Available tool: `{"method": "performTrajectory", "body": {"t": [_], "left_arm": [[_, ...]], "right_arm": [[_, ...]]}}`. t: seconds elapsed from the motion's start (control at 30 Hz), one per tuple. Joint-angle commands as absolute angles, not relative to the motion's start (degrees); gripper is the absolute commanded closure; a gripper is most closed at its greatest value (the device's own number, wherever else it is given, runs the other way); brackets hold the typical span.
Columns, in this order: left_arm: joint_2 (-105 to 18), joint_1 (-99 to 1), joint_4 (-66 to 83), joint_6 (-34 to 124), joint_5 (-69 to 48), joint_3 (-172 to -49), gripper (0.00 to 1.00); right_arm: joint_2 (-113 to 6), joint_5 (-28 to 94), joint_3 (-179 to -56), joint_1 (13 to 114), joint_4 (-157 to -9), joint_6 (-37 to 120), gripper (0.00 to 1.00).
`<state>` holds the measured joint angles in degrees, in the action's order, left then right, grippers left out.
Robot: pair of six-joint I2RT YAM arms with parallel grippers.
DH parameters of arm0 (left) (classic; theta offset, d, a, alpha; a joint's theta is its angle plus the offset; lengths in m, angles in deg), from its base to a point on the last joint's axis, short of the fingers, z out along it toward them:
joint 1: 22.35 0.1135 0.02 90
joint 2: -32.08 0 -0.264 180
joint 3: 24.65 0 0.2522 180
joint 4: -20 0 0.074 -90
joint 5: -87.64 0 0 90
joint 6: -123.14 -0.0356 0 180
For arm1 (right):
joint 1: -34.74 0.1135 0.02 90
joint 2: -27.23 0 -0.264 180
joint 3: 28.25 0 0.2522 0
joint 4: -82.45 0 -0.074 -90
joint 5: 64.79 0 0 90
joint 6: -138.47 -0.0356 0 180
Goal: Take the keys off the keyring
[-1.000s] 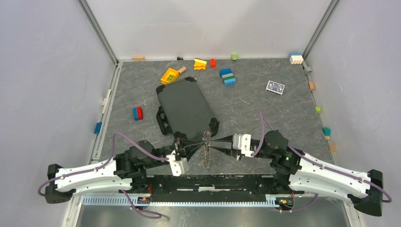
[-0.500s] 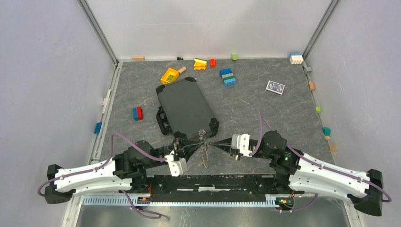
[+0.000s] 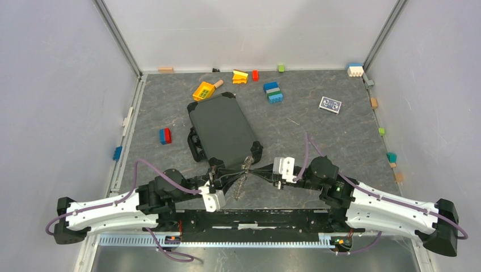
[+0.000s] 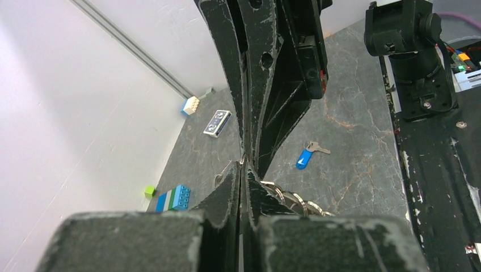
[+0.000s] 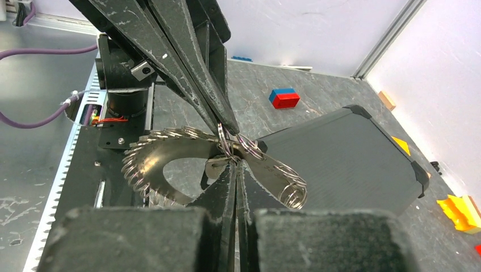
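Keyring (image 5: 230, 144), held in the air between the two arms just beyond their bases, over the near part of the surface (image 3: 317, 141). Small wire rings line the edge of a flat curved metal piece like gear teeth and hang down below the grip, clear of the surface, so that the bunch can turn freely.

Left end effector (image 3: 237, 170): clenched on the ring wire at the top of the bunch, apparently to anchor it. Right end effector (image 3: 256, 168): also clenched, tip to tip with the left. Its fingertips (image 5: 235, 165) meet where the wire loops cross a key head. Whether they pinch the wire or that key cannot be told from either wrist view. The opposed grip probably lets one arm hold the ring steady while the other works a key along the coil towards its open end.

Key with a blue tag: flat on the surface past the grip, apart from the ring.

Dark case (image 3: 222, 129): flat on the surface just behind the bunch, not touched by either arm.

Far edge: toy bricks (image 3: 273, 92) and a small card (image 3: 330, 104), well apart from the work and playing no part in it.
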<state>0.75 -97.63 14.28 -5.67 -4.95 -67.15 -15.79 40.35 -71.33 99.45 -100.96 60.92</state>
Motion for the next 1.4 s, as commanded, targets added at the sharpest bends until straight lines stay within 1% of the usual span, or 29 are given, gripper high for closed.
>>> {"method": "performTrajectory", "body": {"t": [0.0,0.23,0.27,0.4,0.47,0.53,0.63,0.73,1.37], "left_arm": [[1.3,-97.7,20.4,-4.0,-6.4,-67.6,0.98],[1.2,-97.7,20.5,-3.9,-6.5,-67.6,0.98],[1.2,-97.8,20.5,-3.9,-6.5,-67.6,0.98],[1.3,-97.7,20.6,-3.9,-6.4,-67.5,0.98],[1.3,-97.8,20.6,-3.8,-6.3,-67.4,0.98],[1.3,-97.8,20.9,-3.7,-6.2,-67.3,0.98],[1.1,-97.7,21.0,-3.7,-6.2,-67.2,0.98],[1.0,-97.7,21.2,-3.6,-6.4,-67.2,0.98],[0.1,-97.8,22.2,-3.5,-7.0,-67.3,0.98]], "right_arm": [[-17.2,40.7,-72.6,99.5,-101.9,60.1,1.0],[-18.4,41.1,-74.1,99.6,-99.7,60.8,1.0],[-18.2,41.1,-74.2,99.5,-99.3,61.0,0.99],[-16.2,40.8,-73.7,99.5,-98.5,62.7,0.79],[-14.2,41.0,-72.5,99.5,-99.2,63.8,0.73],[-12.1,41.4,-71.0,99.5,-100.8,65.0,0.71],[-9.2,42.5,-68.8,99.6,-104.0,65.7,0.7],[-8.2,44.1,-67.5,99.5,-107.4,65.5,0.71],[-11.3,46.6,-67.9,99.5,-111.0,63.5,0.71]]}}
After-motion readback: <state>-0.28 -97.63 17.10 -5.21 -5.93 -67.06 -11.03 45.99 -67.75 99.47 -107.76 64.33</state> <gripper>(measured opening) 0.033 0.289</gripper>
